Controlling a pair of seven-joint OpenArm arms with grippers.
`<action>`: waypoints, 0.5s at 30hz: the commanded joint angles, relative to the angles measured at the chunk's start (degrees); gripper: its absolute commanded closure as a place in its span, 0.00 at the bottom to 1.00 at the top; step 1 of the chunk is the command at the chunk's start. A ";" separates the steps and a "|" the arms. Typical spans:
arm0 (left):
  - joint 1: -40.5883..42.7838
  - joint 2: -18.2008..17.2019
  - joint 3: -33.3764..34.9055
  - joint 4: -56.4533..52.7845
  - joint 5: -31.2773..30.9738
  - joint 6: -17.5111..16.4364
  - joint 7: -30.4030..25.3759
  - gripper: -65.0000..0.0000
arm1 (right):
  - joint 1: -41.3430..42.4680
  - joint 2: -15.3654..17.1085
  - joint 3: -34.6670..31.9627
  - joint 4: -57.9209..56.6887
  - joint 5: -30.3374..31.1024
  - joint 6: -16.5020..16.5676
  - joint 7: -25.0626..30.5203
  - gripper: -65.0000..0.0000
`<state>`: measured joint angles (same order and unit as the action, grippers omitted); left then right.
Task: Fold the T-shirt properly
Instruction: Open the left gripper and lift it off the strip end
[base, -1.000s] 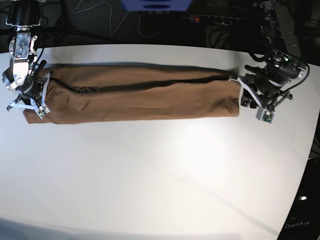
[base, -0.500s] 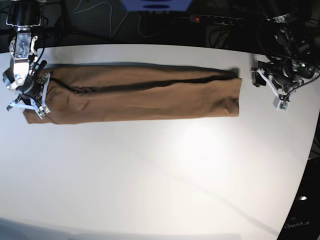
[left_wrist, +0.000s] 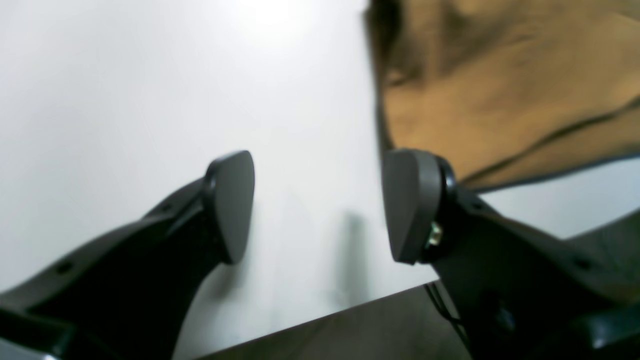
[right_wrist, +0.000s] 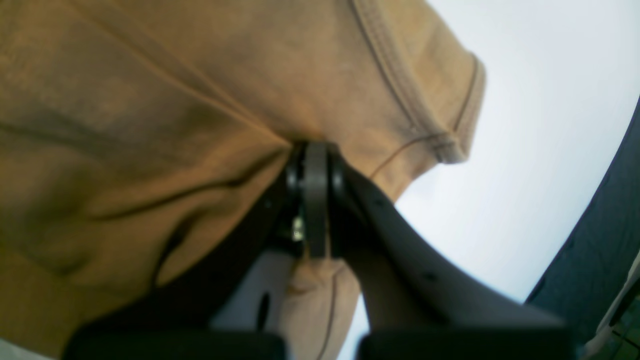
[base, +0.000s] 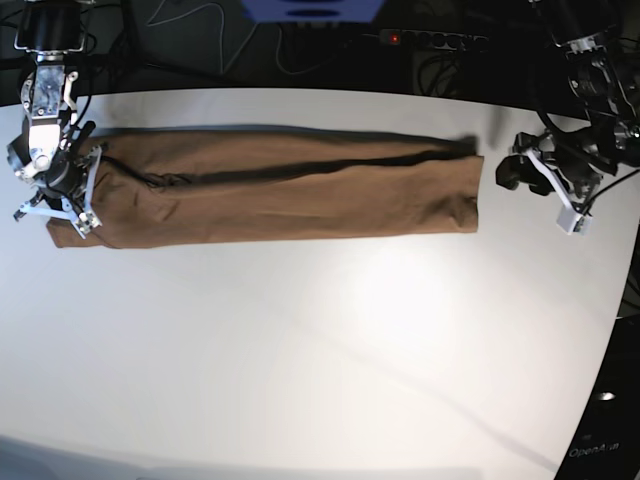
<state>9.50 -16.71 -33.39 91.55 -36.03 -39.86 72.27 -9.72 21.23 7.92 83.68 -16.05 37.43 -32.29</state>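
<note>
Worktop (base: 330, 350): white, curved edge, the largest item; carries the shirt along its far side, the near half bare.

T-shirt (base: 290, 190): tan-brown, folded lengthwise into one long narrow band running across the worktop from the right gripper's end to a squared end near the left gripper. A dark fold line runs along its length.

Handling (a judgement): soft, thin and light; it should drape and slump when lifted, and layers may slide apart if only one is pinched. Best taken at the corners of an end, through all layers, and carried low so the band does not twist.

Left gripper (left_wrist: 320, 205): jaws wide apart with nothing between them, only bare worktop; just beside the shirt's squared end, not touching it in the base view.

Right gripper (right_wrist: 316, 200): jaws shut tight on the T-shirt, fabric bunched and creased at the pinch, a stitched hem just beside it (which hem cannot be told).

Step in hand (a judgement): lengthwise folds done; the crosswise fold, one end brought over toward the other, is not yet made.
</note>
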 joint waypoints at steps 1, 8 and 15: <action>-0.40 -1.27 -1.73 0.98 -1.99 -0.14 0.21 0.39 | -0.53 -0.18 -0.32 -0.47 1.50 2.57 -0.72 1.00; -1.54 -0.92 -4.55 -1.66 -4.01 -0.14 1.36 0.39 | -0.61 -0.18 -0.32 -0.56 1.50 2.57 -0.63 1.00; -2.33 -0.74 -4.46 -6.49 -4.28 -0.14 0.92 0.39 | -0.79 -0.18 -0.32 -0.56 1.50 2.57 -0.63 1.00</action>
<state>8.10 -16.32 -37.60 83.96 -39.03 -39.88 74.02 -9.76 21.23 7.92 83.61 -15.99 37.43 -32.08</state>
